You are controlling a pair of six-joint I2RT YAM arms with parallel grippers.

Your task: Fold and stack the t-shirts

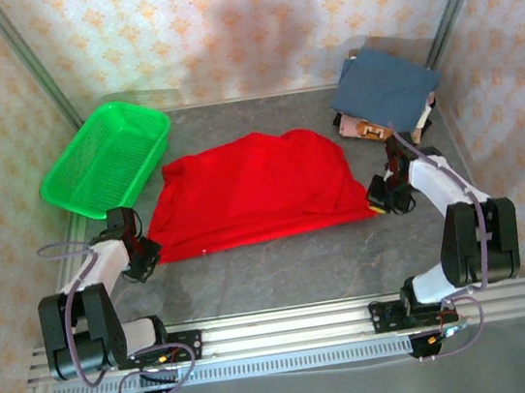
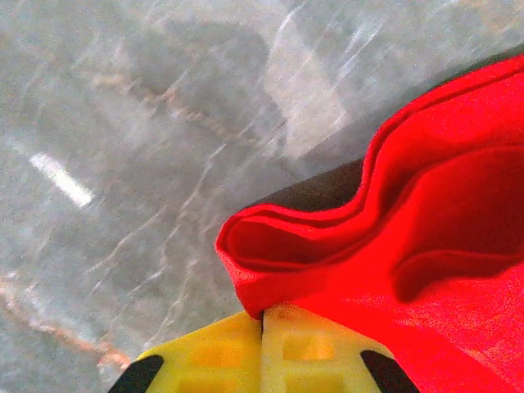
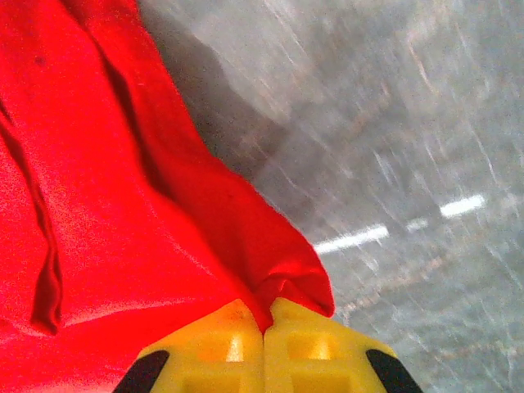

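Observation:
A bright red t-shirt [image 1: 252, 190] lies spread across the middle of the grey table. My left gripper [image 1: 146, 255] is shut on its near left corner; in the left wrist view the folded red t-shirt [image 2: 409, 246] is pinched between the yellow fingers [image 2: 205, 360] of my left gripper [image 2: 264, 323]. My right gripper [image 1: 381, 201] is shut on the near right corner, where the red t-shirt [image 3: 123, 213] runs into the closed jaws of my right gripper [image 3: 266, 319]. A slate-blue t-shirt [image 1: 386, 84] tops a folded stack at the back right, with a patterned pink and orange one [image 1: 360, 127] under it.
A green mesh basket [image 1: 106, 158] stands at the back left, just beyond the red shirt's left edge. Patterned walls close in the back and sides. Bare grey table [image 1: 283, 272] runs between the shirt and the arm bases.

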